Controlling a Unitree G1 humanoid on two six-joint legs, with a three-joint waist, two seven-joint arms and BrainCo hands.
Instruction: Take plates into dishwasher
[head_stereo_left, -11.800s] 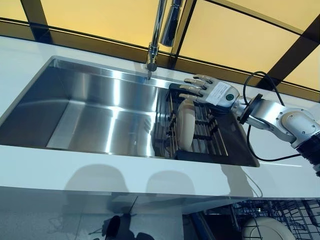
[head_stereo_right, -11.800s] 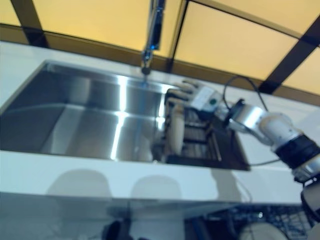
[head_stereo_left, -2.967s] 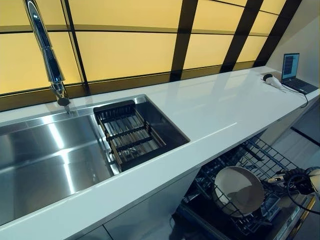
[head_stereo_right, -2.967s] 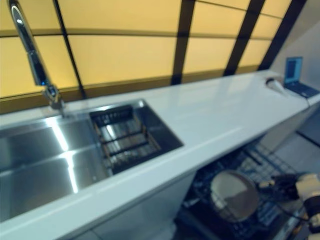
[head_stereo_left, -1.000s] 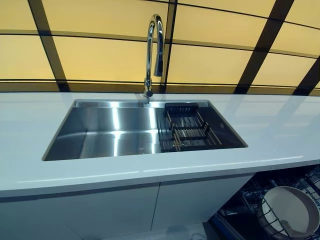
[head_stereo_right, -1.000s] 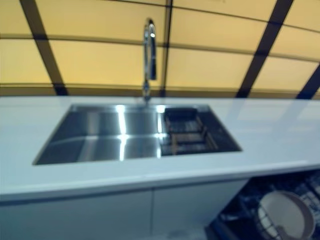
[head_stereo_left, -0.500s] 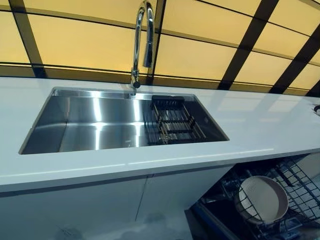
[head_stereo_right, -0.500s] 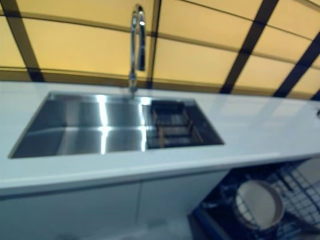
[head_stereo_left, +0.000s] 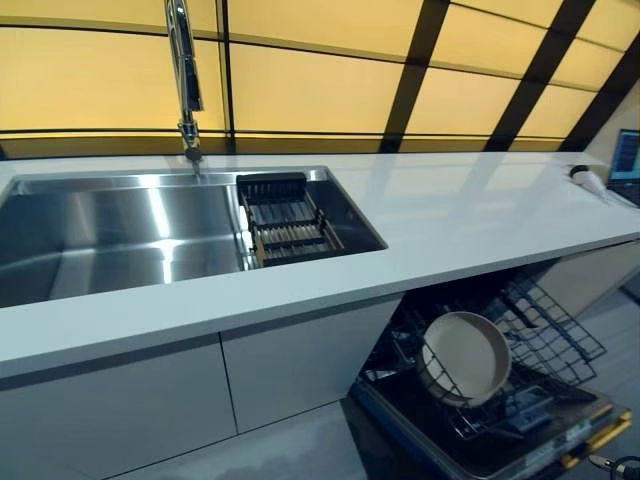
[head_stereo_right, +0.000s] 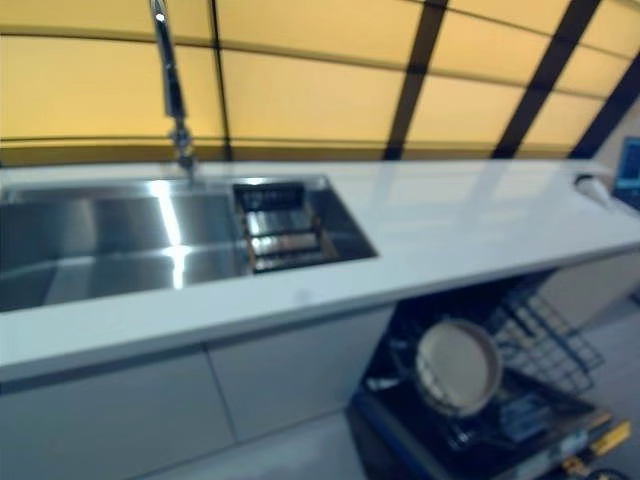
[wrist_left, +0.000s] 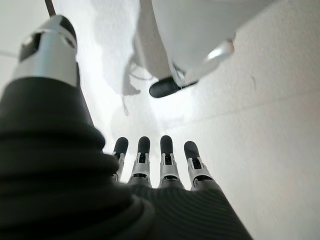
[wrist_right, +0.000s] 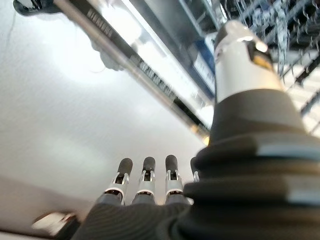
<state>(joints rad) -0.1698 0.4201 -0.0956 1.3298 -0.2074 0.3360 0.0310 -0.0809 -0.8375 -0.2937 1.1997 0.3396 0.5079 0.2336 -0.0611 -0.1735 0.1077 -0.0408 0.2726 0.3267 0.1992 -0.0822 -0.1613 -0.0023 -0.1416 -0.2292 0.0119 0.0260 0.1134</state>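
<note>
A cream plate (head_stereo_left: 466, 356) stands on edge in the lower rack (head_stereo_left: 556, 338) of the open dishwasher, under the white counter at the lower right. The black dish rack (head_stereo_left: 286, 225) in the steel sink (head_stereo_left: 100, 235) holds no plates. Only my right hand's fingertips show in the eye views, at the bottom right corner. My left hand (wrist_left: 167, 161) shows in its wrist view with straight fingers over pale floor, holding nothing. My right hand (wrist_right: 146, 178) shows in its wrist view, fingers straight and empty, low beside the dishwasher door's edge (wrist_right: 150, 75) and rack wires (wrist_right: 282, 20).
A tall faucet (head_stereo_left: 184, 75) rises behind the sink. The white counter (head_stereo_left: 470, 215) runs to the right, with a small white object (head_stereo_left: 587, 179) and a laptop (head_stereo_left: 627, 165) at its far end. The dishwasher door (head_stereo_left: 480, 452) lies open toward the floor.
The whole picture has shifted: the camera has turned right, bringing more of the open dishwasher into view. Since 11.8 s ago the plate is gone from the sink rack.
</note>
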